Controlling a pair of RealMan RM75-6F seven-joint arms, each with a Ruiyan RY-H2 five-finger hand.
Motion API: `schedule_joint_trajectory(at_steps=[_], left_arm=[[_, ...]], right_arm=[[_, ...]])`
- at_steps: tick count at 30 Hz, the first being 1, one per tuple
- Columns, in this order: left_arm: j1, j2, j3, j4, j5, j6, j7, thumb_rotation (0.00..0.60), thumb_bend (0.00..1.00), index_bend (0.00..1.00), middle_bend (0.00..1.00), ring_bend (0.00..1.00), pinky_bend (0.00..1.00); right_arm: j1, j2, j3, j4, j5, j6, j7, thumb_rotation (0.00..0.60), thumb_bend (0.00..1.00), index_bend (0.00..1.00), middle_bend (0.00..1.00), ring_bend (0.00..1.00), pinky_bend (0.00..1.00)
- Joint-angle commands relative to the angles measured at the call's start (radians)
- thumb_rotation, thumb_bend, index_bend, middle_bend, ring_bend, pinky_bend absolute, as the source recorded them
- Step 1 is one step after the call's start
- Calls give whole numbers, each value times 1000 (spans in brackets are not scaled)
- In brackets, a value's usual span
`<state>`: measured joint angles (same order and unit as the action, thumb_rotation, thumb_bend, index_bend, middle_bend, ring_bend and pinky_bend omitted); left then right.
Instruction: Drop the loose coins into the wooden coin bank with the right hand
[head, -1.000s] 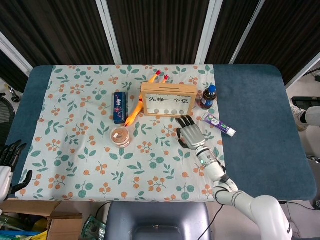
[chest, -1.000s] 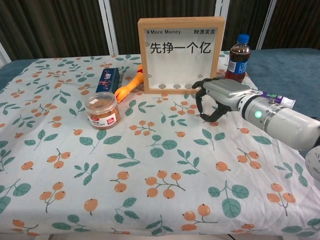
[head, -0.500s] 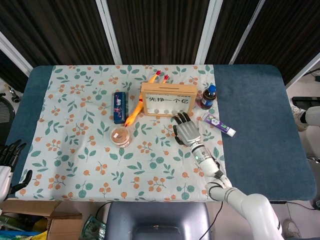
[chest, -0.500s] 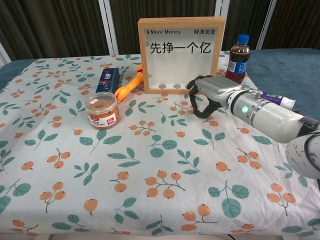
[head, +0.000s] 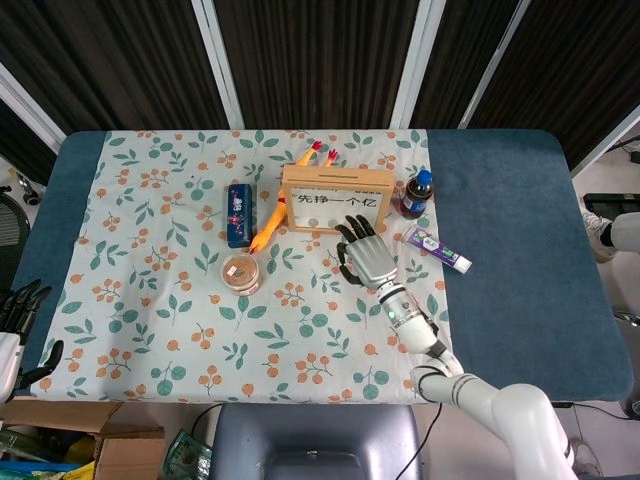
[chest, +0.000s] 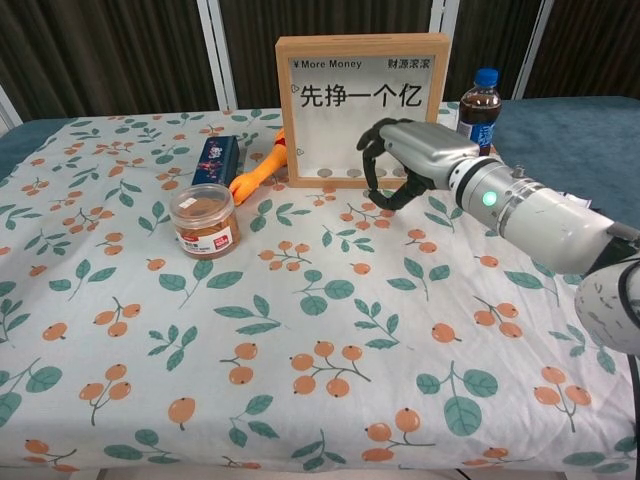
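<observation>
Right hand (chest: 405, 165) hovered with fingers curled apart, holding nothing, just before the coin bank's (chest: 361, 108) glass front | coin bank stood upright mid-bench, coins (chest: 336, 172) along its bottom | left hand (head: 17, 320) hung off bench edge, fingers apart

Blue table (head: 510, 230) carries a floral cloth (head: 150, 290)
</observation>
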<state>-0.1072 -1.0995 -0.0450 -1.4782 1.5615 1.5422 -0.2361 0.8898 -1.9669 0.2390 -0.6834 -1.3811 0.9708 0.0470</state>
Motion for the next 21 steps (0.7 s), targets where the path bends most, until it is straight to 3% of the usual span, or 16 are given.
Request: schedule_joint_trajectory(at_steps=[1,3,7,9,12,16,21], left_arm=[[0,0,0,-1,1,1,2,600,427,0,0,0,0],[0,0,0,-1,1,1,3,600,427,0,0,0,0],[0,-1,1,-3,3,1,7,600,427,0,0,0,0],[-1,-2,1,-4,2,0,8,600,426,0,0,0,0],[-1,-1,1,-4,2,-1,7,600,427,0,0,0,0],[-2,-1,0,-2,0,-3,4,600,426,0,0,0,0],[-3,-1,0,0,-2,-6,1,600,427,0,0,0,0]], right_arm=[[-26,105,13,-196,-40,118,-14,600,608,761,283,55,125],[-27,113,15,-212,-40,122,-17,600,608,759,282,55,125],[-38,205,62,-401,-26,165,-55,600,608,755,283,55,126],[-23,268,135,-522,1,188,-98,600,608,753,283,55,126],[-6,319,202,-631,70,171,-182,600,608,750,283,55,126],[31,344,278,-672,142,169,-264,600,608,747,283,56,126],[93,359,359,-633,265,135,-369,600,608,743,283,56,126]])
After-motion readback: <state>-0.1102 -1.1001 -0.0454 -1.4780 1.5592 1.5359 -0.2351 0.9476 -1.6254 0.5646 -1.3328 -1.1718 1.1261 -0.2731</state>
